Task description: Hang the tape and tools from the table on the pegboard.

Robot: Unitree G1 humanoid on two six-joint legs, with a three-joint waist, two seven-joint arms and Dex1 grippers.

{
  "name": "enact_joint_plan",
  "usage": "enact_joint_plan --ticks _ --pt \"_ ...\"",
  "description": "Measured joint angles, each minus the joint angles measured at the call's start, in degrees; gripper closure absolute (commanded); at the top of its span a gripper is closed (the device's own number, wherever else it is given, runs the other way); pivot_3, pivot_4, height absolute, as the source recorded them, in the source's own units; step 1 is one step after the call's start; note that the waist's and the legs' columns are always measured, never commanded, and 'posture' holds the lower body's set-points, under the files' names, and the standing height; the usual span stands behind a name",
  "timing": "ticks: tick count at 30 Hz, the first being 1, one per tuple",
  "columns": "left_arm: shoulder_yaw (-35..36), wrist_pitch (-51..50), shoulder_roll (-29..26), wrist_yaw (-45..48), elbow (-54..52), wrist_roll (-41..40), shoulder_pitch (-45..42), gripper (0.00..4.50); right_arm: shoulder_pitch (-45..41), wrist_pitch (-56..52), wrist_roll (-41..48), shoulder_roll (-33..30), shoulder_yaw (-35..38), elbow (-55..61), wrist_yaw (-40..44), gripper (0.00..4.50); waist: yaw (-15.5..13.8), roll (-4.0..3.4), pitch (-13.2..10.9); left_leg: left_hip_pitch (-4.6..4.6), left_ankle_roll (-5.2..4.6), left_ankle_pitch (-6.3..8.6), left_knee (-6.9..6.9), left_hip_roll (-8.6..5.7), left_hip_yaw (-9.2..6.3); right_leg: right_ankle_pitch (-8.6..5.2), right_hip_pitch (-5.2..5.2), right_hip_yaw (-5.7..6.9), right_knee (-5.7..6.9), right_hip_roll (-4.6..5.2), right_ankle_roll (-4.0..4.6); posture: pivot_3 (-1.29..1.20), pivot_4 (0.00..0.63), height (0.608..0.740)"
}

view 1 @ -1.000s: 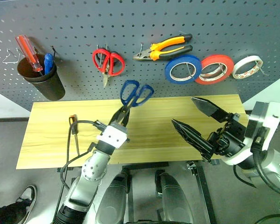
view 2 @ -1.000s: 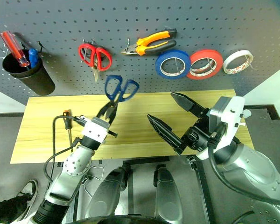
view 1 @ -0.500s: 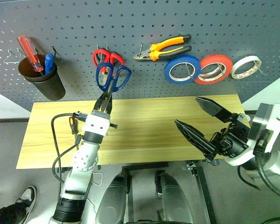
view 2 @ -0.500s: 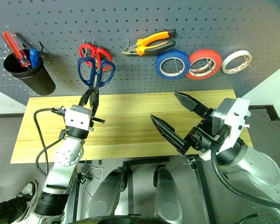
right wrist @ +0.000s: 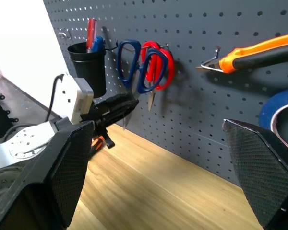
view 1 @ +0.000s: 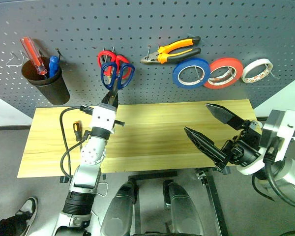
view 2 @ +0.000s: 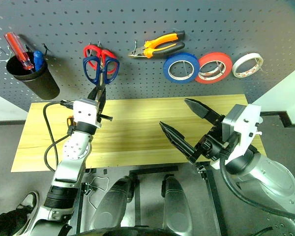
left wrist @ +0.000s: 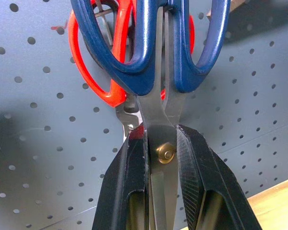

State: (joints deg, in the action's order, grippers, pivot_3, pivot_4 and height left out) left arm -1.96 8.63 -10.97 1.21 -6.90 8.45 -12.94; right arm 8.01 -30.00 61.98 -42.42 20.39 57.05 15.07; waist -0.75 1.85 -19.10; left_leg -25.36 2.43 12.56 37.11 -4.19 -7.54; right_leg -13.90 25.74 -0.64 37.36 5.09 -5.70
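Note:
My left gripper [view 1: 110, 100] is shut on the blades of the dark blue scissors [view 1: 117, 74], holding them upright with the handles up against the pegboard [view 1: 137, 19], overlapping the red scissors [view 1: 107, 56]. In the left wrist view the fingers [left wrist: 129, 167] clamp the blades at the pivot of the blue scissors [left wrist: 153, 62]. The pliers [view 1: 174, 49] and the blue tape [view 1: 191, 72] hang on the pegboard. A small orange-handled screwdriver [view 1: 77, 130] lies on the table [view 1: 152, 137] at the left. My right gripper [view 1: 196, 117] hovers open over the table's right end, holding nothing.
A black cup [view 1: 46, 86] with a red and a blue screwdriver hangs at the pegboard's left. A red-orange roll [view 1: 223, 73] and a white roll [view 1: 258, 70] hang right of the blue tape. A person's shoe [view 1: 12, 216] shows on the floor at the lower left.
My left gripper has carried the blue scissors forward and to the left, from over the table's middle to the pegboard in front of the red scissors. The right gripper has stayed put.

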Motion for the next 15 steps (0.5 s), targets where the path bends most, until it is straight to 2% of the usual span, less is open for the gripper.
enact_joint_plan --ticks 15 --pt "1.0 2.3 -0.2 0.8 0.0 -0.2 0.8 3.99 0.7 0.0 -1.0 -0.1 -0.9 0.0 0.0 0.00 0.0 0.00 0.0 0.01 0.00 0.00 0.03 0.00 0.00 0.02 -0.01 -0.01 0.02 0.00 0.01 0.01 0.314 0.711"
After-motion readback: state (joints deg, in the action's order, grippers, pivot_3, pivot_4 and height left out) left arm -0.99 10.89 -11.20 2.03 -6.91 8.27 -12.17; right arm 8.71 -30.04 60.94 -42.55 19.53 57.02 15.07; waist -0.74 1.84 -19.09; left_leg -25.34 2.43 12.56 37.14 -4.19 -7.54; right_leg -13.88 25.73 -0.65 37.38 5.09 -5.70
